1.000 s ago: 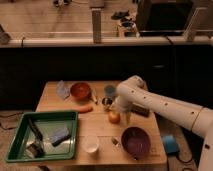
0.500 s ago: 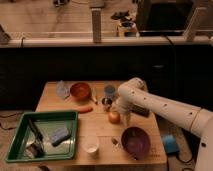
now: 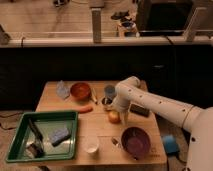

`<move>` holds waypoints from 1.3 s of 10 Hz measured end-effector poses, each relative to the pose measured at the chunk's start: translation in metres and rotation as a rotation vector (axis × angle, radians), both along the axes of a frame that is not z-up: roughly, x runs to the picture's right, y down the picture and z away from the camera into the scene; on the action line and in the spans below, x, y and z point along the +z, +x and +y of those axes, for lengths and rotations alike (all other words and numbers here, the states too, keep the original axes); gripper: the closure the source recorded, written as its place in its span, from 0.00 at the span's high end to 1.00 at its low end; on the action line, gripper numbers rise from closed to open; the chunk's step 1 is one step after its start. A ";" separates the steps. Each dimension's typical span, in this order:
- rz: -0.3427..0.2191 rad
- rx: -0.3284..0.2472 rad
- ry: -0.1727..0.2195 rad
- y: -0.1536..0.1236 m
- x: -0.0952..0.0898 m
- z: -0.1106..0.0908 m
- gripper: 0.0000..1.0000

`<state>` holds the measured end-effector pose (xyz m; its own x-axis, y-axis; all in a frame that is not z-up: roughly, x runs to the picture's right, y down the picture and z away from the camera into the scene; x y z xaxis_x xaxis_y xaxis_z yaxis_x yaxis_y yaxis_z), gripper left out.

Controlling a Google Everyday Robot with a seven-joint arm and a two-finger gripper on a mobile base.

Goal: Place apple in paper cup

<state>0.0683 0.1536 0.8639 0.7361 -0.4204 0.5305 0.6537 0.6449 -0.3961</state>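
Observation:
The apple [image 3: 114, 117] is a small yellow-orange fruit lying on the wooden table [image 3: 100, 127] near its middle. My gripper [image 3: 121, 114] points down at the apple's right side, very close to it; I cannot tell whether it touches. The white arm [image 3: 150, 102] reaches in from the right. The white paper cup [image 3: 91, 145] stands upright near the table's front edge, to the front left of the apple.
A purple bowl [image 3: 136, 141] sits front right with a spoon [image 3: 116, 142] beside it. An orange bowl [image 3: 80, 91], a blue cup [image 3: 109, 91] and a clear bag [image 3: 62, 90] stand at the back. A carrot [image 3: 85, 109] lies left of the apple. A green tray [image 3: 42, 135] is front left.
The arm has shifted only slightly near the apple. The apple stays in the same place on the table.

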 end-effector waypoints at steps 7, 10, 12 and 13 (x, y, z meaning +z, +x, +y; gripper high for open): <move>-0.038 -0.016 -0.028 -0.012 0.015 0.007 0.76; -0.067 -0.014 -0.040 -0.015 0.018 0.010 0.66; -0.076 -0.019 -0.040 -0.017 0.017 0.010 0.58; -0.079 -0.021 -0.040 -0.017 0.016 0.010 0.50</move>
